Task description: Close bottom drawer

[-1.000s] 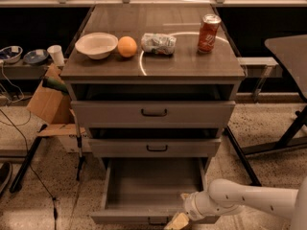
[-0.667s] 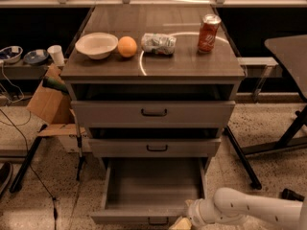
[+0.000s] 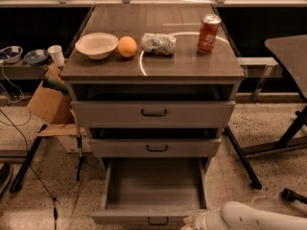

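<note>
The bottom drawer (image 3: 153, 188) of the grey cabinet is pulled far out. Its plain grey tray holds nothing, and its slim front (image 3: 124, 218) with a small dark handle (image 3: 157, 221) lies at the bottom edge of the view. My gripper (image 3: 191, 223) is at the drawer front's right end, right by the front panel, mostly cut off by the bottom edge. My white arm (image 3: 254, 218) reaches in from the lower right.
The top drawer (image 3: 153, 113) and middle drawer (image 3: 156, 147) stand slightly out. On the cabinet top sit a white bowl (image 3: 96, 45), an orange (image 3: 127, 46), a crumpled bag (image 3: 159, 43) and a red can (image 3: 209, 33). A cardboard box (image 3: 50, 104) is left, a table leg (image 3: 242, 159) right.
My arm and gripper have sunk lower and slid right along the drawer front, so the gripper is now nearly out of view. The drawer has not visibly moved.
</note>
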Action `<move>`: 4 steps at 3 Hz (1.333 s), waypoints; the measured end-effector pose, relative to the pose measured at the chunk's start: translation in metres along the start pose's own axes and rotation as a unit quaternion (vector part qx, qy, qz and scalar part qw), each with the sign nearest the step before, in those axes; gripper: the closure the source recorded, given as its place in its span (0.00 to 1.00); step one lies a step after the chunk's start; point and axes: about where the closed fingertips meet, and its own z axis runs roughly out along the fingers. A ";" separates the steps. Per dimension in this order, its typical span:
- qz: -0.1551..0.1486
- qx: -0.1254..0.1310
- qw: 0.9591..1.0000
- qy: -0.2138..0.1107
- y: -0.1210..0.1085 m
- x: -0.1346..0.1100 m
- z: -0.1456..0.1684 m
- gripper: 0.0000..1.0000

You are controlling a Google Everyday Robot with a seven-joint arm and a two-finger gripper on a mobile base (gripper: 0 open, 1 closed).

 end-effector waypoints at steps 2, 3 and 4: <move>0.029 -0.032 0.999 0.018 -0.013 0.018 0.034 0.85; 0.042 -0.041 0.998 0.030 -0.029 0.017 0.061 1.00; 0.057 -0.049 0.996 0.040 -0.042 0.014 0.083 1.00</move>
